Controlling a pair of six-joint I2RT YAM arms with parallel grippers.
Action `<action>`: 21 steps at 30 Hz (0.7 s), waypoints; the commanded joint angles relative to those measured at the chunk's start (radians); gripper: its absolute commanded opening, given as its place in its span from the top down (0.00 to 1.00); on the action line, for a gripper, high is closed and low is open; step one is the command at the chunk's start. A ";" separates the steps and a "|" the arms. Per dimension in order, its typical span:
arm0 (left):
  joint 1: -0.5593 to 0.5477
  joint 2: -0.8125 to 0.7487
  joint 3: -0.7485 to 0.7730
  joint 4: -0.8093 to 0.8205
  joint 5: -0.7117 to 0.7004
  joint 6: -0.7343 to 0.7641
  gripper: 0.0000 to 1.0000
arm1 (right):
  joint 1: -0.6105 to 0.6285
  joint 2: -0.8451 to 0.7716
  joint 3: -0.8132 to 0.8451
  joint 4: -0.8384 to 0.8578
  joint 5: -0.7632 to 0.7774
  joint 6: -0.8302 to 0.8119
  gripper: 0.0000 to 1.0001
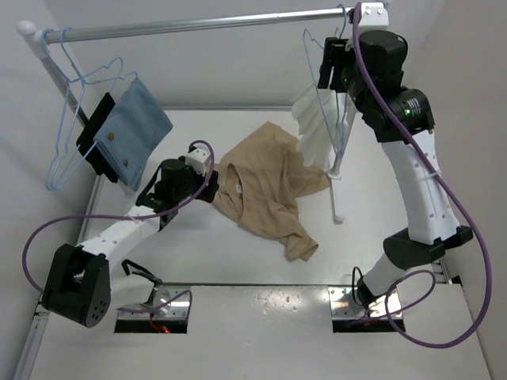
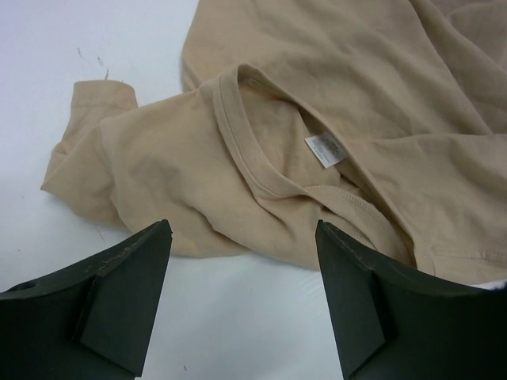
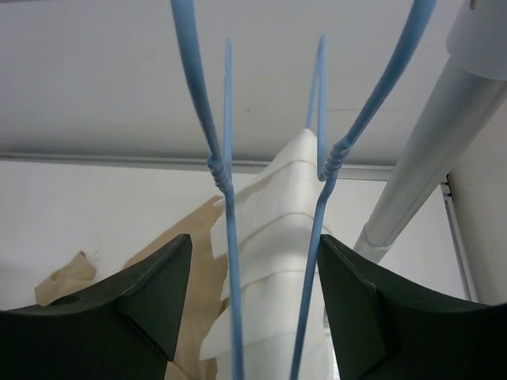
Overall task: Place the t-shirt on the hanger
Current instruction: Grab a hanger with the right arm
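White table (image 1: 198, 245) stands between white walls, and a grey rail (image 1: 198, 26) crosses the back. At the rail's left end hang the left hangers (image 1: 67, 134), of blue wire, with a blue cloth (image 1: 135, 127). The left gripper (image 2: 242, 228) is low over the table, fingers wide apart and holding nothing, just before the t-shirt (image 1: 265, 190). This lies crumpled in the middle of the table, tan and wrinkled, its collar (image 2: 238, 150) open upward with a white label (image 2: 325, 149) inside. At the right end hang the right hangers (image 3: 230, 237), two of light-blue wire, and a white towel (image 3: 277, 237). The right gripper (image 3: 253, 239) is up there, fingers apart, both twisted necks between them.
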 commanded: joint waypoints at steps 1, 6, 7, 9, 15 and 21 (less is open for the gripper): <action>-0.008 -0.025 -0.006 0.039 -0.003 0.010 0.21 | -0.011 -0.014 -0.004 0.038 -0.048 0.015 0.35; -0.008 -0.025 -0.006 0.039 -0.013 0.010 0.20 | -0.011 -0.014 0.036 0.029 -0.028 0.006 0.27; -0.008 -0.025 -0.006 0.048 -0.013 0.010 0.20 | -0.011 -0.014 0.036 0.014 -0.028 -0.003 0.27; -0.008 -0.025 -0.015 0.048 -0.013 0.010 0.20 | -0.011 -0.014 0.064 0.001 -0.019 -0.012 0.26; -0.008 -0.016 -0.015 0.039 -0.013 0.010 0.20 | -0.011 -0.080 0.046 0.001 -0.086 -0.032 0.26; -0.008 -0.016 -0.015 0.039 -0.013 0.010 0.20 | 0.002 -0.149 -0.014 0.023 -0.226 -0.032 0.28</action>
